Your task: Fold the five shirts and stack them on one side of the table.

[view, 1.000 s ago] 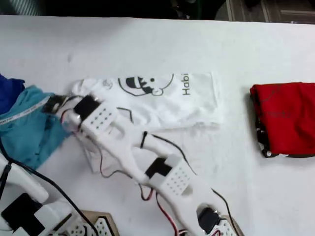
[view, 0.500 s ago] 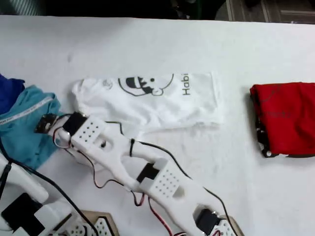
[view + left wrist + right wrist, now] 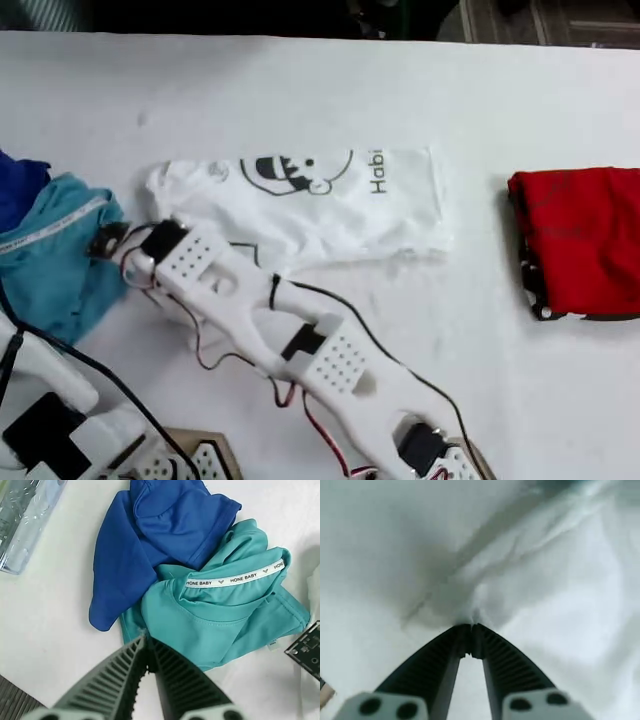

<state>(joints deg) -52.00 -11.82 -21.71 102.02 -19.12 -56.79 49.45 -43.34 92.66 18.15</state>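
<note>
A white shirt (image 3: 310, 200) with a dark print lies partly folded at the table's centre. My right gripper (image 3: 470, 630) is shut on a puckered fold of white cloth (image 3: 520, 595). In the high view the right gripper (image 3: 128, 262) sits at the shirt's near-left corner, its arm stretching in from the front right. A crumpled teal shirt (image 3: 225, 615) overlaps a blue shirt (image 3: 145, 545) at the left edge. My left gripper (image 3: 146, 645) is shut, holds nothing, and hovers over the teal shirt's edge. A folded red shirt (image 3: 580, 240) lies at the right.
A clear plastic container (image 3: 25, 520) lies beyond the blue shirt. The right arm's circuit board (image 3: 306, 651) shows beside the teal shirt. Part of the left arm (image 3: 45, 425) stands at the front left. Bare white table (image 3: 330, 90) spreads along the far side.
The right arm swung toward the front left along the white shirt's near edge, then eased slightly back toward the shirt. The shirts at left and right lie unchanged.
</note>
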